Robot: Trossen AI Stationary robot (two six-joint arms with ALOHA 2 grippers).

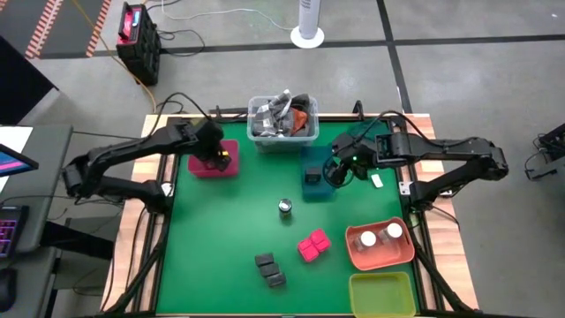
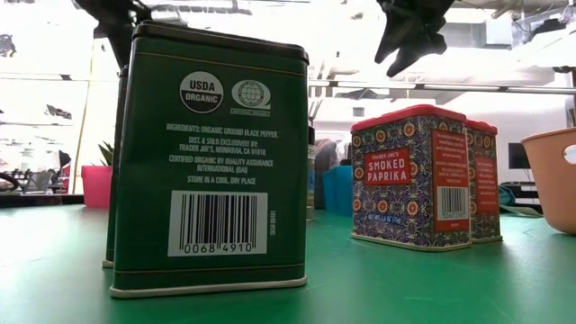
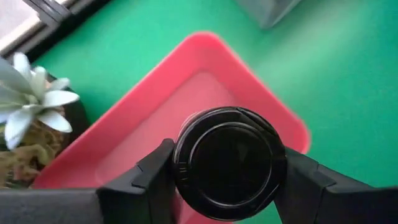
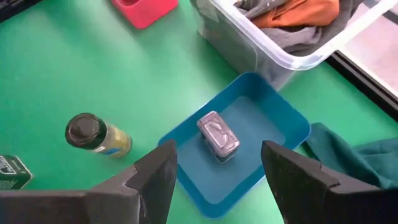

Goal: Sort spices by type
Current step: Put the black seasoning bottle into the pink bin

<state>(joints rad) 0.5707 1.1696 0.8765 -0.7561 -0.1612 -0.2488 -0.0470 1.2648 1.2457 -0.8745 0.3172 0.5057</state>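
My left gripper (image 3: 224, 186) pinches a dark-lidded round jar (image 3: 227, 163) by its cap, hanging just over the pink tray (image 3: 155, 106) at the table's ten o'clock; the jar is not yet set down. My right gripper (image 4: 217, 180) stands spread and empty above the blue tray (image 4: 280, 134) near centre, toward one o'clock, where a small silvery tin (image 4: 219, 137) already lies.

By my judgement the sort is about half done. Two white-capped jars (image 1: 380, 237) sit in the orange tray (image 1: 378, 258) at four o'clock. The yellow-green tray (image 1: 381, 296) at five o'clock looks bare. Left loose on the green mat (image 1: 221, 247): another dark-capped jar (image 1: 284, 207) at centre, two pink paprika tins (image 1: 312, 245) just toward five o'clock, and three dark pepper tins (image 1: 270, 269) at six o'clock.

The clear bin of clutter (image 1: 282, 124) stands at twelve o'clock, just beside the blue tray, crowding my right arm's reach there. A potted plant (image 3: 31, 118) sits close beside the pink tray.
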